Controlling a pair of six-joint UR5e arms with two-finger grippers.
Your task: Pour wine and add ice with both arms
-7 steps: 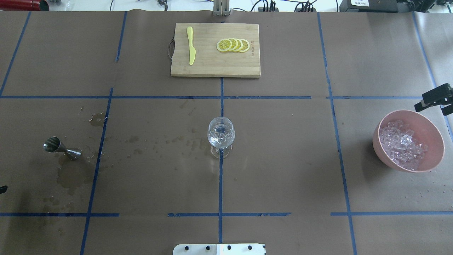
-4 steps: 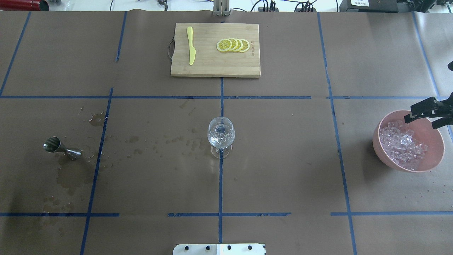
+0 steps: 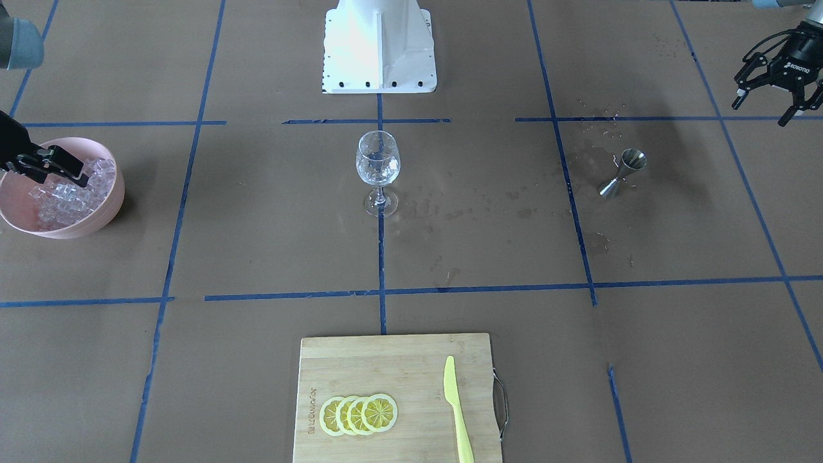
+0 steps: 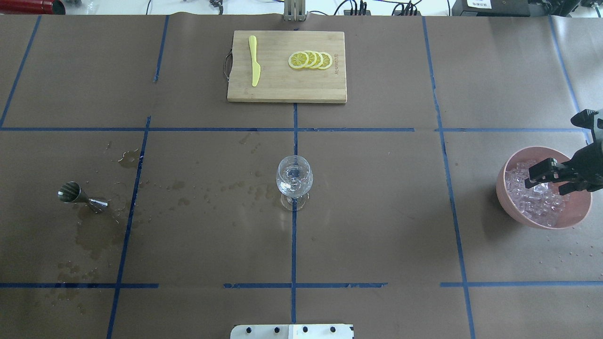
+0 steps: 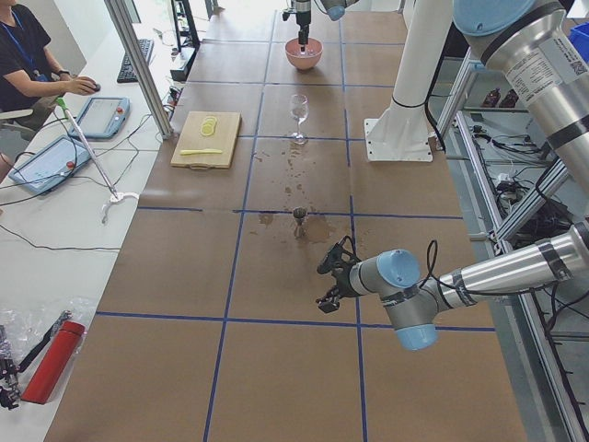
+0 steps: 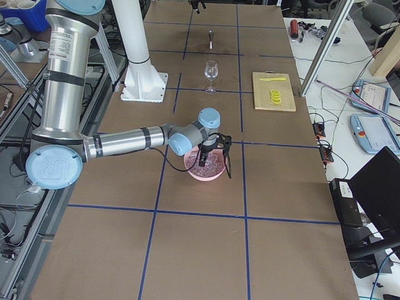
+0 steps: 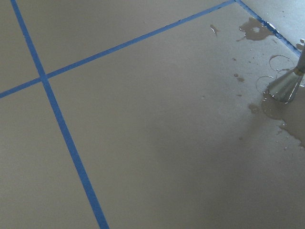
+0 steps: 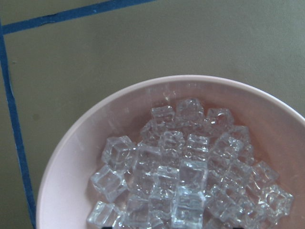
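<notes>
The left pincer (image 3: 761, 108), lettered ROBOTIQ, hangs released by the left edge of the surface (image 4: 377, 226); the right pincer (image 4: 548, 181), fingers spread, hovers over the ice (image 8: 181, 176) in the pink bowl (image 4: 507, 203).

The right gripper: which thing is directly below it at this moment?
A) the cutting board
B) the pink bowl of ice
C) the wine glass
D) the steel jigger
B: the right gripper hangs over the pink bowl, just above the ice heaped inside it.
</notes>
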